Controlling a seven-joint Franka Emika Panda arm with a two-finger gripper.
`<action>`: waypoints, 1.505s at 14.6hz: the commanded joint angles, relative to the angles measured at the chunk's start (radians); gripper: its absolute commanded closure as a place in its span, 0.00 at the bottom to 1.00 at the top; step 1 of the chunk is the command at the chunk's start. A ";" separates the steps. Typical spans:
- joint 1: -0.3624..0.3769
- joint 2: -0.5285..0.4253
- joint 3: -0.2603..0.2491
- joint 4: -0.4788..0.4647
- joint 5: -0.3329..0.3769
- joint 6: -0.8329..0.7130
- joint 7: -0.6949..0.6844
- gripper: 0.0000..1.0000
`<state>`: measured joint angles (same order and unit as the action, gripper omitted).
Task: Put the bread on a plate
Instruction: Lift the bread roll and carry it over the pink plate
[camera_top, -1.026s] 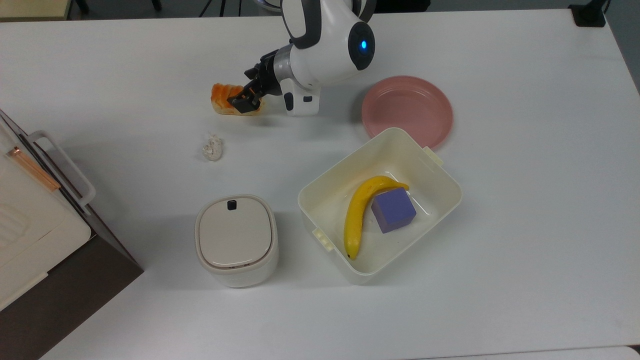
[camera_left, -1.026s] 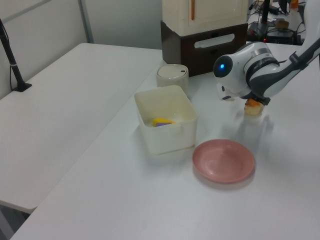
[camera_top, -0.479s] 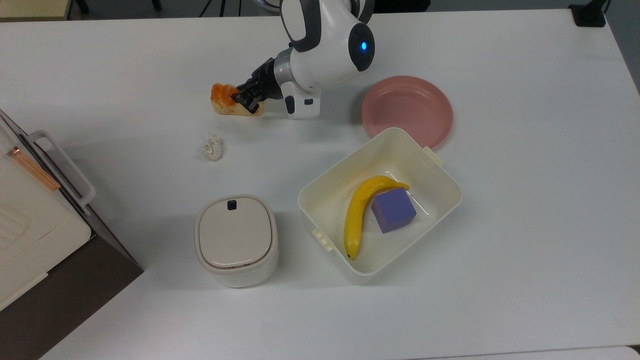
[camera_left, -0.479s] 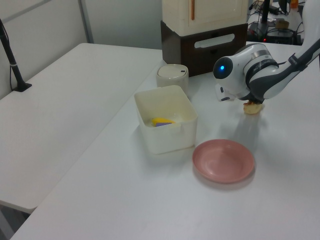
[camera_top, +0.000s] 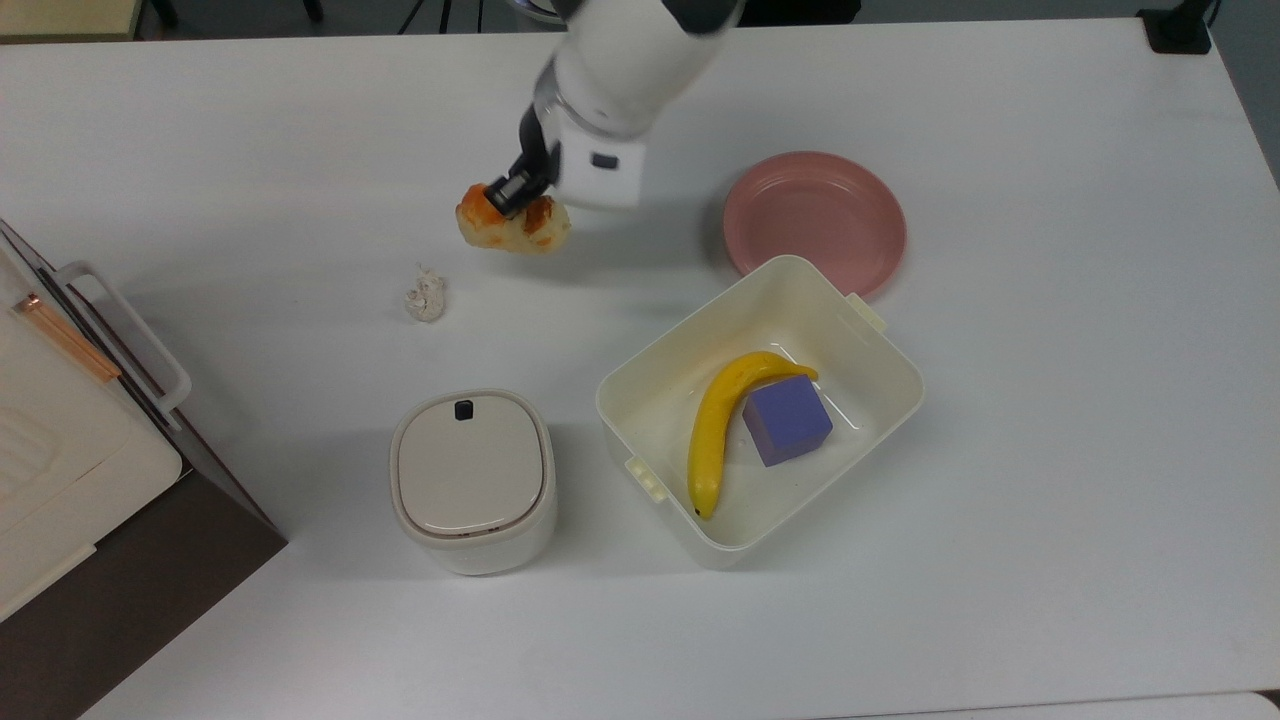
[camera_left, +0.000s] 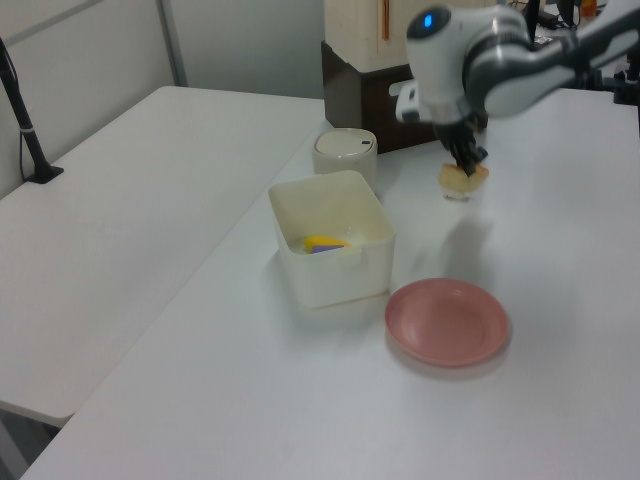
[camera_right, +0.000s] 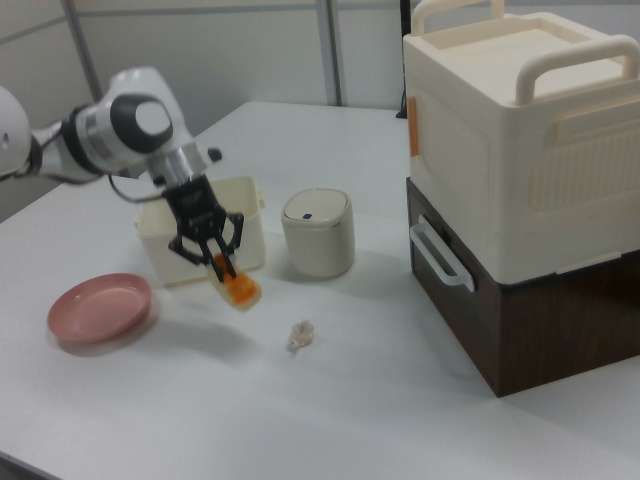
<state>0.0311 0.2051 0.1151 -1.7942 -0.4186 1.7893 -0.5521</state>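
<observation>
**The pincer held the bread up in the air**

The pincer (camera_top: 512, 190) was clamped on the bread (camera_top: 512, 224), which hung above the table (camera_top: 1050, 450), likely so it could be carried across without dragging. The pink plate (camera_top: 815, 222) sat bare, well to the top view's right of the bread. Just beside the plate, the cream tub (camera_top: 760, 405) held a banana (camera_top: 722, 425) and a purple block (camera_top: 787, 420).
</observation>
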 joint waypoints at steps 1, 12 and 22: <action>-0.036 -0.022 0.017 0.068 0.122 -0.044 0.190 0.82; 0.197 -0.190 0.058 -0.103 0.271 -0.013 0.757 0.86; 0.362 0.037 0.093 -0.062 0.134 0.278 1.265 0.87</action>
<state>0.3814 0.1912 0.1938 -1.8740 -0.2183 2.0359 0.6288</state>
